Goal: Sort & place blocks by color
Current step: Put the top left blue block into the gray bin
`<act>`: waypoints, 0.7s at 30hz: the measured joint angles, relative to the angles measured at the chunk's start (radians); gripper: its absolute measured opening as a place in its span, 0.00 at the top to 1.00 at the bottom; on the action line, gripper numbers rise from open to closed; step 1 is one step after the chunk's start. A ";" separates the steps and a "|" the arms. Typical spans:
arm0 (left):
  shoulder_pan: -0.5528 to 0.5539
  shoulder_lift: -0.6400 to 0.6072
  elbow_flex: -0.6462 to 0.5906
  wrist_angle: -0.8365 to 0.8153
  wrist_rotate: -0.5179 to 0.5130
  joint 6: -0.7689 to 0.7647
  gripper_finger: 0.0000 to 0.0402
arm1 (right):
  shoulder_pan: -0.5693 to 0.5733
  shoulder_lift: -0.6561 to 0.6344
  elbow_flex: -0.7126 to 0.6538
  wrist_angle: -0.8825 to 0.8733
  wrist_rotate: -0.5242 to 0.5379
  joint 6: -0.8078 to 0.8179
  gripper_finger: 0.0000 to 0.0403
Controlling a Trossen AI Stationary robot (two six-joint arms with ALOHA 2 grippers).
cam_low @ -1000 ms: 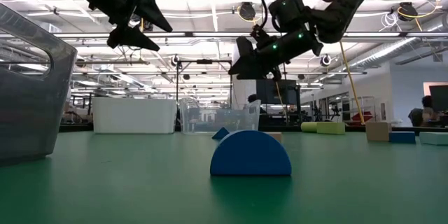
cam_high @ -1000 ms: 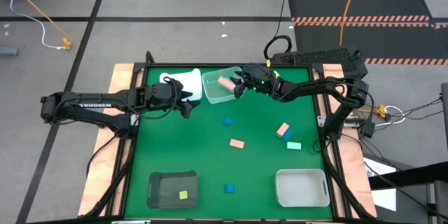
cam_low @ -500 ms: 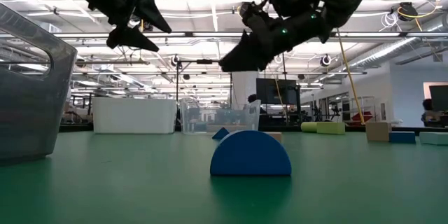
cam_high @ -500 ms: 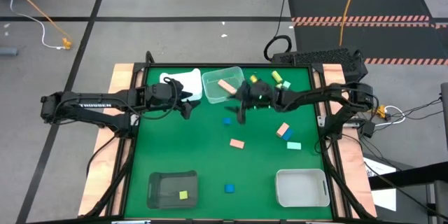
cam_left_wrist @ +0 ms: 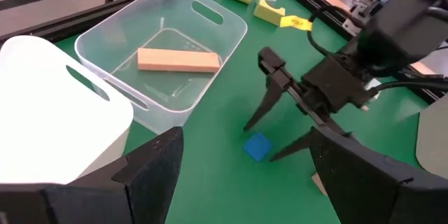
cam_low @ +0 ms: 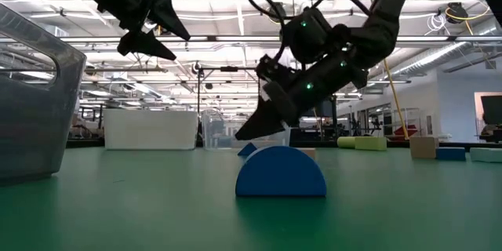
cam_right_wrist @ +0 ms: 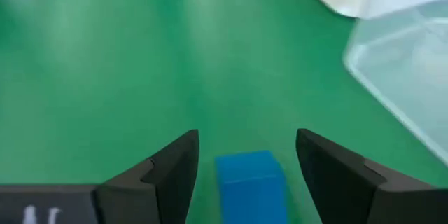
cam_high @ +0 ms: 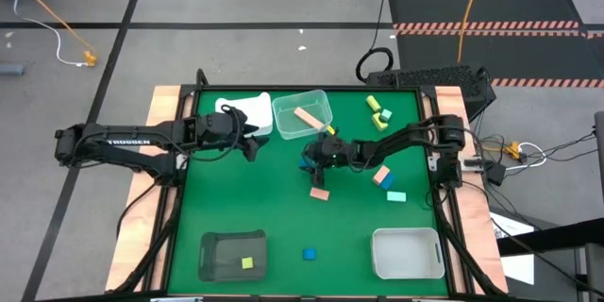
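My right gripper (cam_high: 310, 160) is open and low over the table's middle. Its fingers stand on either side of a small blue cube (cam_right_wrist: 250, 178) without touching it. The left wrist view also shows this cube (cam_left_wrist: 257, 146) resting flat on the green mat between those fingers. My left gripper (cam_high: 251, 143) is open and hovers high beside the white bin (cam_high: 247, 113), holding nothing. A tan bar (cam_high: 305, 114) lies in the clear bin (cam_high: 321, 104). A salmon block (cam_high: 320, 192), a tan and blue pair (cam_high: 382, 177), a teal block (cam_high: 395, 195) and yellow-green blocks (cam_high: 377, 111) lie loose on the mat.
A dark bin (cam_high: 215, 245) at the near left holds a yellow-green block (cam_high: 247, 263). A white bin (cam_high: 382, 245) stands at the near right. A blue half-round block (cam_low: 281, 171) rests between these two bins near the table's front edge. Open mat lies left of the blue cube.
My right gripper has left the clear bin, where the tan bar now lies. It has moved toward the near edge and down, tipping its fingers downward, until they straddle the blue cube. My left arm has kept still.
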 joint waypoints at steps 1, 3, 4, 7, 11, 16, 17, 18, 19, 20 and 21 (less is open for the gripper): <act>0.000 0.000 0.000 0.000 0.000 -0.002 0.23 | 0.000 0.007 0.000 0.001 -0.002 0.000 0.43; -0.001 0.000 0.000 0.000 0.000 -0.002 0.23 | -0.003 0.019 0.000 -0.016 -0.009 0.002 0.43; -0.001 0.000 0.000 0.000 0.001 -0.002 0.23 | -0.002 0.024 0.000 -0.029 -0.010 0.002 0.43; -0.001 0.000 0.000 0.000 0.001 -0.003 0.23 | -0.002 0.038 0.001 -0.041 -0.018 -0.001 0.44; -0.001 0.000 0.000 0.000 0.002 -0.004 0.23 | -0.002 0.044 0.003 -0.055 -0.028 0.000 0.45; 0.000 0.000 0.000 0.001 0.003 -0.006 0.23 | -0.003 0.036 0.003 -0.068 -0.025 0.002 0.59; 0.000 0.000 0.000 0.001 0.003 -0.007 0.23 | -0.003 0.036 0.003 -0.069 -0.025 0.004 0.64; 0.000 0.000 0.000 0.001 0.003 -0.007 0.23 | -0.003 0.035 0.002 -0.070 -0.026 0.014 0.69; 0.000 0.000 0.000 0.001 0.003 -0.007 0.23 | -0.003 0.025 0.002 -0.079 -0.028 0.033 0.72; 0.000 0.000 0.000 0.002 0.003 -0.008 0.23 | -0.003 0.012 0.002 -0.097 -0.033 0.056 0.72; 0.000 0.000 0.000 0.001 0.003 -0.009 0.23 | -0.003 0.000 0.001 -0.114 -0.038 0.076 0.72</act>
